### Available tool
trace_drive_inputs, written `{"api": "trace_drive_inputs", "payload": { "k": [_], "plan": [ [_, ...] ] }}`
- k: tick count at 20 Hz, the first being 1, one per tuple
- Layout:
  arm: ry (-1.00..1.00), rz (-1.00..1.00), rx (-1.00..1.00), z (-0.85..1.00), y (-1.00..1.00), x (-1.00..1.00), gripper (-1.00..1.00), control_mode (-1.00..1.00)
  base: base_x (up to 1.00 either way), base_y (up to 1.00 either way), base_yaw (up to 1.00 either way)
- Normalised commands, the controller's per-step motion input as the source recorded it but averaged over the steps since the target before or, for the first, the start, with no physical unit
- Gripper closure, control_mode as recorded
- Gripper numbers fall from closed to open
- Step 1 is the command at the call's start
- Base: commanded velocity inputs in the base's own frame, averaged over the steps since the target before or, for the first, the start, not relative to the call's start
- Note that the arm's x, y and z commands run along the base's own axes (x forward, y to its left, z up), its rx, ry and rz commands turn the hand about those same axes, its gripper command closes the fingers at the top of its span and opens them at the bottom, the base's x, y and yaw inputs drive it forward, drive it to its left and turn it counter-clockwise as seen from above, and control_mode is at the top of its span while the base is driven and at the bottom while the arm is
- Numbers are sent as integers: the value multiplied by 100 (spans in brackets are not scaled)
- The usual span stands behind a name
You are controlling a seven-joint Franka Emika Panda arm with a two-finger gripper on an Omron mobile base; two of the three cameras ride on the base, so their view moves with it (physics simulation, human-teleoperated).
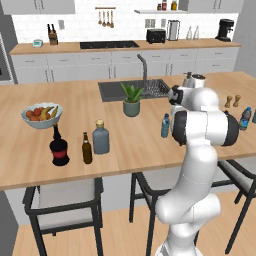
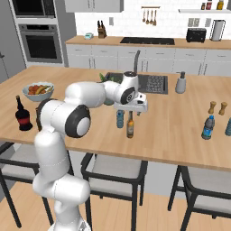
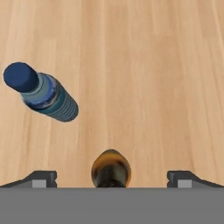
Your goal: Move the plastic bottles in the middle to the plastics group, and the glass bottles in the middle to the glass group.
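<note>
My gripper (image 2: 131, 110) hangs open right above the small amber bottle (image 2: 130, 128), which stands on the wooden island. In the hand view the amber bottle's top (image 3: 110, 168) sits midway between the two spread fingertips (image 3: 42, 179), untouched. The slim light-blue bottle (image 2: 120, 118) with a darker blue cap (image 3: 20, 76) stands just left of it. The squat grey-blue bottle (image 1: 100, 138) with a tan stopper stands beside the slim dark brown bottle (image 1: 87, 148) and the black red-labelled bottle (image 1: 59, 150). A deeper-blue dark-capped bottle (image 2: 207, 127) stands far right.
A fruit bowl (image 1: 42, 115) sits at the island's left and a potted plant (image 1: 132, 100) by the sink (image 1: 112, 90). Two brown shakers (image 2: 217, 108) and a soap dispenser (image 2: 181, 83) stand at the right. Dark stools line the island's near edge.
</note>
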Motion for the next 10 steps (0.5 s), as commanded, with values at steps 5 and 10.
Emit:
{"api": "trace_drive_inputs", "payload": {
  "k": [5, 10],
  "plan": [
    [0, 2, 0, -10, 0, 4, -100, -100, 0, 0, 0],
    [0, 1, 0, -11, 0, 0, 100, -100, 0, 0, 0]
  ]
}}
